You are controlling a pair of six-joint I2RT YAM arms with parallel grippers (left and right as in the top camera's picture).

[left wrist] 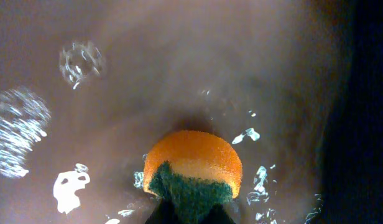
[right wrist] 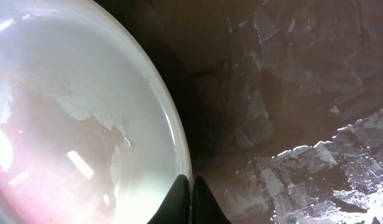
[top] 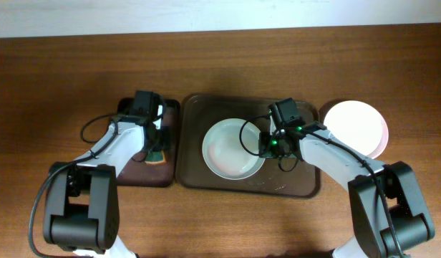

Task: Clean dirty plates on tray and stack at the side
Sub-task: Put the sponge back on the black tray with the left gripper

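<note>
In the left wrist view the sponge (left wrist: 194,165) runs off the bottom edge. Its green part sinks between the dark tips of the left hand (left wrist: 190,214), of which nothing more shows. The surface behind is blurred.

In the right wrist view the plate (right wrist: 73,124) is cut by the left and bottom edges. Only the tips of the right hand (right wrist: 191,202) show, close together at the rim. Whether the rim sits between them cannot be told.

From overhead both hands lie hidden under their wrists. The stack (top: 356,125) at the right may be 1 plate or more.
</note>
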